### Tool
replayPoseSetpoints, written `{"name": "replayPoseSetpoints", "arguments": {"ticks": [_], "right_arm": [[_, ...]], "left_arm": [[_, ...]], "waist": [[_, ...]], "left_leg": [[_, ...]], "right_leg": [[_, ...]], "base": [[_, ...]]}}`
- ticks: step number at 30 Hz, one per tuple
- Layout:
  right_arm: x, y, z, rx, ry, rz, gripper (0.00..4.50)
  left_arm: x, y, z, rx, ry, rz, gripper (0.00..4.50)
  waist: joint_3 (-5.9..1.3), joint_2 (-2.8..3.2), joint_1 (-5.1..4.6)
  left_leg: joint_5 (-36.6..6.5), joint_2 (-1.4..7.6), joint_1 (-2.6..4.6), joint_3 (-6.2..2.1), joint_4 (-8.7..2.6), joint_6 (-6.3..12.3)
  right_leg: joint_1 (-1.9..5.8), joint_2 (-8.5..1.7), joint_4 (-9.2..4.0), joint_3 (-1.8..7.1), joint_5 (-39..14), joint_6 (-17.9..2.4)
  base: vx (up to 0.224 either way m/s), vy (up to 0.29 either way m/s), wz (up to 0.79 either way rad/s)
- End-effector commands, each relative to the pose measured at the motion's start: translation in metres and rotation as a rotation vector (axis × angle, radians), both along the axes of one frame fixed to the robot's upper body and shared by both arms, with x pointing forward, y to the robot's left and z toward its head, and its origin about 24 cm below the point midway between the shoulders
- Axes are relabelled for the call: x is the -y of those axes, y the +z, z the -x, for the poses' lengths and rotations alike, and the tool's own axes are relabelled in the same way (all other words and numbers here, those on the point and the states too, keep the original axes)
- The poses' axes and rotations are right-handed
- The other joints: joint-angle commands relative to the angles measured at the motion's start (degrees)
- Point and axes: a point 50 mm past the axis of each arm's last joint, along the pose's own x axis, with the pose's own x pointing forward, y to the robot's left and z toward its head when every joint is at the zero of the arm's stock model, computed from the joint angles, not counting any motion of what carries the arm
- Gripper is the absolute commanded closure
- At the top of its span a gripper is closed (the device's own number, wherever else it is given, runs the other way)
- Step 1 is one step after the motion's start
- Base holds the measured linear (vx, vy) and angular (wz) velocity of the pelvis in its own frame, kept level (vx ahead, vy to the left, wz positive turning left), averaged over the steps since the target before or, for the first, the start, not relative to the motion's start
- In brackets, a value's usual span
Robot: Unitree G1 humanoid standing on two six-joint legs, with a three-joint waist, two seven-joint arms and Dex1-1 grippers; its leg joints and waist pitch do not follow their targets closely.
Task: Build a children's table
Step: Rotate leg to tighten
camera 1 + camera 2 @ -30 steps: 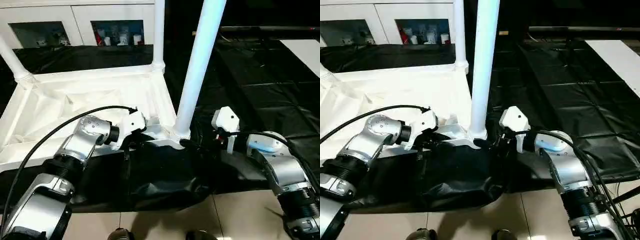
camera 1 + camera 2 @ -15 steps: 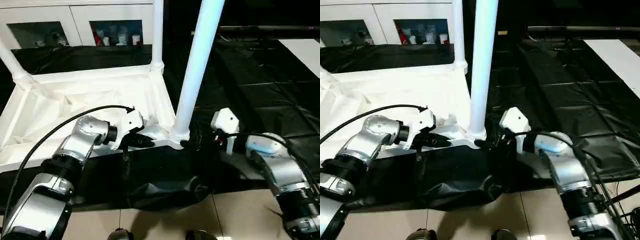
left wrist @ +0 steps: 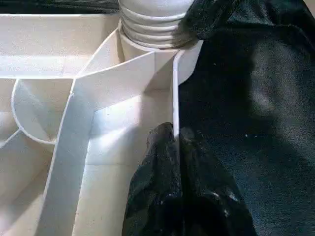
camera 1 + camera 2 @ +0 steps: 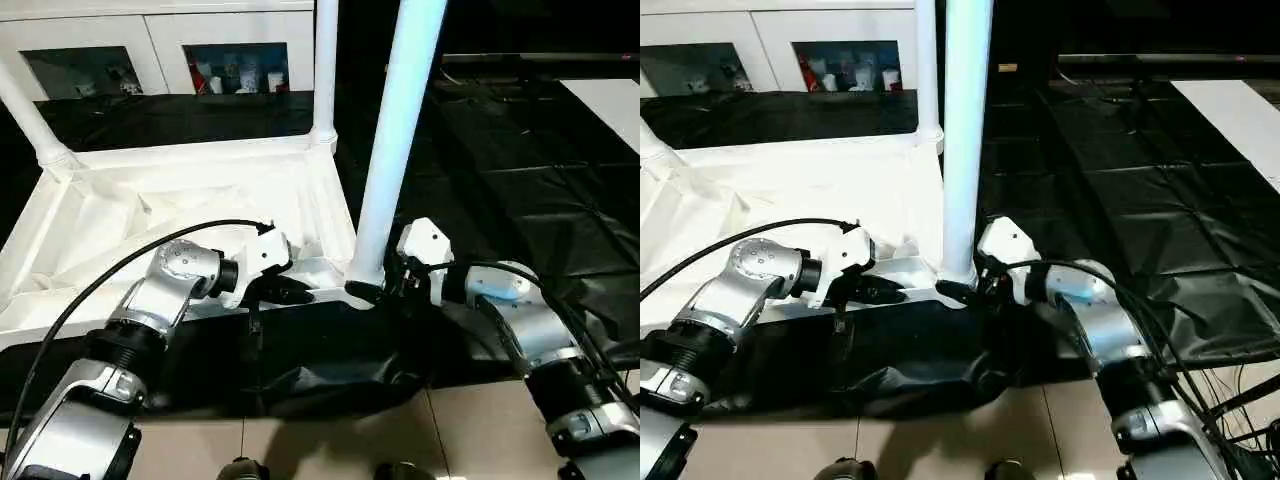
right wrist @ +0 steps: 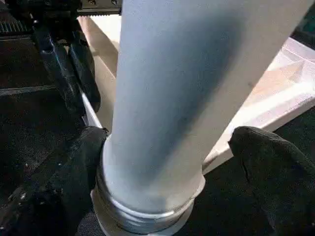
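Note:
The children's table (image 4: 150, 200) lies upside down on black cloth, ribbed underside up. Three of its white tube legs stand in their corner sockets. The nearest leg (image 4: 400, 130) rises from the front right corner socket (image 4: 365, 275). My left gripper (image 4: 290, 292) is shut on the table's thin front rim (image 3: 174, 98), just left of that socket, with the rim wall pinched between its black fingers (image 3: 152, 187). My right gripper (image 4: 385, 290) is open around the base of the nearest leg (image 5: 162, 98). One finger (image 5: 64, 187) is against the collar and the other finger (image 5: 275, 172) is a little clear of it.
A white cabinet with glass doors (image 4: 160, 50) stands behind the table. Black cloth (image 4: 500, 170) covers the work table to the right and bunches under the front rim. Pale tiles (image 4: 480, 430) show at the near edge. A white sheet (image 4: 610, 100) lies far right.
My left gripper has shut on the table's front rim. My right gripper has moved left, and its open fingers now straddle the base of the nearest leg.

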Motion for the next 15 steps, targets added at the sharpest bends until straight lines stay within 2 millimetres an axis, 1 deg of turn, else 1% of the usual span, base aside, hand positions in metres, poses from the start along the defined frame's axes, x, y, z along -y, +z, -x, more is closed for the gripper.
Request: {"name": "replayPoseSetpoints", "arguments": {"ticks": [1,2,3,4,5,6,9,10,13,15], "right_arm": [[0.0019,0.0000,-0.0038,-0.001,-0.011,0.017,0.00],[0.0019,-0.0003,-0.0039,-0.005,-0.010,0.015,0.00],[0.0021,-0.0006,-0.0041,-0.007,-0.008,0.014,0.17],[0.0023,-0.0013,-0.0041,-0.012,-0.006,0.014,0.17],[0.0024,-0.0020,-0.0040,-0.016,-0.003,0.015,0.17],[0.0026,-0.0027,-0.0039,-0.019,0.001,0.017,0.42],[0.0027,-0.0036,-0.0041,-0.027,0.002,0.012,0.56],[0.0028,-0.0039,-0.0043,-0.029,0.004,0.013,0.72],[0.0032,-0.0046,-0.0063,-0.042,0.000,0.000,0.82],[0.0029,-0.0047,-0.0066,-0.046,0.000,-0.005,1.07]], "left_arm": [[0.0052,-0.0060,0.0037,-0.027,-0.023,0.005,4.47],[0.0043,-0.0057,0.0034,-0.025,-0.022,0.003,4.47],[0.0037,-0.0055,0.0033,-0.024,-0.021,0.001,4.49],[0.0032,-0.0054,0.0031,-0.023,-0.019,0.000,4.49],[0.0029,-0.0055,0.0030,-0.023,-0.018,0.000,4.50],[0.0025,-0.0056,0.0030,-0.023,-0.019,-0.002,4.50],[0.0016,-0.0056,0.0026,-0.022,-0.015,-0.004,4.50],[0.0013,-0.0057,0.0026,-0.023,-0.015,-0.004,4.50],[0.0006,-0.0060,0.0023,-0.024,-0.012,-0.005,4.50],[0.0005,-0.0059,0.0022,-0.024,-0.011,-0.005,4.50]], "waist": [[-4.81,-0.29,0.15],[-4.89,-0.37,0.16],[-4.89,-0.26,0.16],[-4.90,-0.26,0.15],[-4.95,-0.41,0.16],[-4.93,-0.35,0.21],[-4.90,-0.36,0.23],[-4.86,-0.37,0.22],[-4.87,-0.32,0.18],[-4.88,-0.33,0.17]], "left_leg": [[-13.23,-0.86,0.66,0.91,-3.60,3.33],[-13.13,-0.86,0.70,0.94,-3.55,3.39],[-13.01,-0.83,0.70,0.92,-3.57,3.47],[-12.96,-0.84,0.69,0.93,-3.56,3.50],[-12.87,-0.82,0.72,0.98,-3.53,3.59],[-12.80,-0.81,0.68,0.96,-3.53,3.71],[-12.87,-0.81,0.68,0.98,-3.54,3.78],[-13.16,-0.82,0.66,0.96,-3.58,3.70],[-13.88,-0.80,0.73,0.97,-3.60,3.37],[-13.79,-0.80,0.69,0.96,-3.62,3.37]], "right_leg": [[3.91,-0.91,-3.48,0.96,-8.11,-15.28],[3.92,-0.90,-3.47,0.97,-7.96,-15.28],[3.88,-0.94,-3.45,0.97,-7.82,-15.44],[3.89,-0.89,-3.44,0.95,-7.61,-15.55],[3.90,-0.89,-3.43,0.96,-7.40,-15.61],[3.92,-0.91,-3.38,0.96,-7.29,-15.67],[3.88,-0.93,-3.42,0.95,-7.55,-15.63],[3.88,-0.96,-3.47,0.95,-8.25,-15.46],[3.81,-0.99,-3.56,0.96,-9.33,-15.35],[3.83,-1.00,-3.58,0.97,-9.37,-15.28]], "base": [[0.000,0.000,0.00],[0.000,0.000,0.00],[0.000,0.000,0.00],[0.000,0.000,0.00],[0.000,0.000,0.00],[0.000,0.000,0.00],[0.000,0.000,0.00],[0.000,0.000,0.00],[0.000,0.000,0.00],[0.000,0.000,0.00]]}}
